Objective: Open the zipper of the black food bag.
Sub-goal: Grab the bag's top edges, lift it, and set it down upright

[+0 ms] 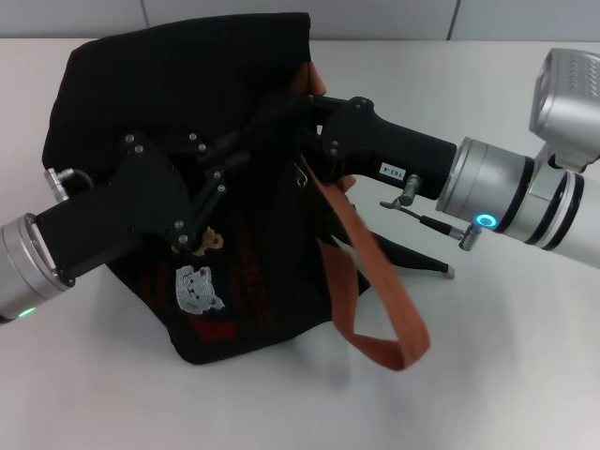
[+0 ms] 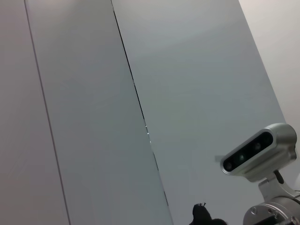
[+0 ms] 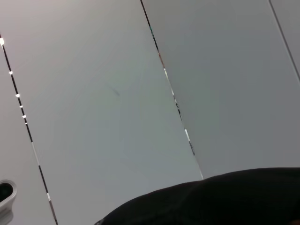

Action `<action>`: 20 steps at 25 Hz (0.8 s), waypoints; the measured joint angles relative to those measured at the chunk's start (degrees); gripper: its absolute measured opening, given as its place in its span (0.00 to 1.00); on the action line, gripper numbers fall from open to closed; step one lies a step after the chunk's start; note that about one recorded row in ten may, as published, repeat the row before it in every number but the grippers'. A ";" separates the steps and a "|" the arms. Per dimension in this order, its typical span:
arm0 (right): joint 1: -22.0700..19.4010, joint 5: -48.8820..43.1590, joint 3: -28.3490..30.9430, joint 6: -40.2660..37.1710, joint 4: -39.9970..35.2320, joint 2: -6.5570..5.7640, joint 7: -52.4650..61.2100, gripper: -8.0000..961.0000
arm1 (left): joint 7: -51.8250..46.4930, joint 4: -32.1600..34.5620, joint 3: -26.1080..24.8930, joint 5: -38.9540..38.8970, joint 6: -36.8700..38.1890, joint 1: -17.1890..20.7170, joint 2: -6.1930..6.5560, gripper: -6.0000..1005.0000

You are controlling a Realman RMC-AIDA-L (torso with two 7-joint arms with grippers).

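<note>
The black food bag stands on the white table, left of centre in the head view, its top fabric slumped. One orange-brown handle hangs down its right side. A white bear patch, a tan bear patch and a red patch show on its front. My left gripper reaches in from the lower left to the bag's top. My right gripper comes in from the right and meets it there. The zipper is hidden among the black fabric and the grippers. Black bag fabric fills a corner of the right wrist view.
The white table stretches to the right and in front of the bag. Grey wall panels run behind it. A thin black strap end lies on the table under the right arm. The left wrist view shows the right arm's wrist camera against the wall.
</note>
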 joint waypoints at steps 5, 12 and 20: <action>0.14 0.00 0.36 0.18 0.22 0.00 0.00 0.30 | 0.59 -0.30 0.04 0.01 0.01 -0.05 -0.01 0.10; 0.84 -0.97 -0.34 -0.90 0.28 -0.03 0.41 0.29 | 1.22 -0.71 0.09 0.08 0.10 -0.04 0.00 0.10; -0.44 -2.89 -0.53 -4.57 -0.77 -0.34 2.84 0.21 | 1.29 -0.71 0.06 0.21 -0.13 -0.08 -0.06 0.10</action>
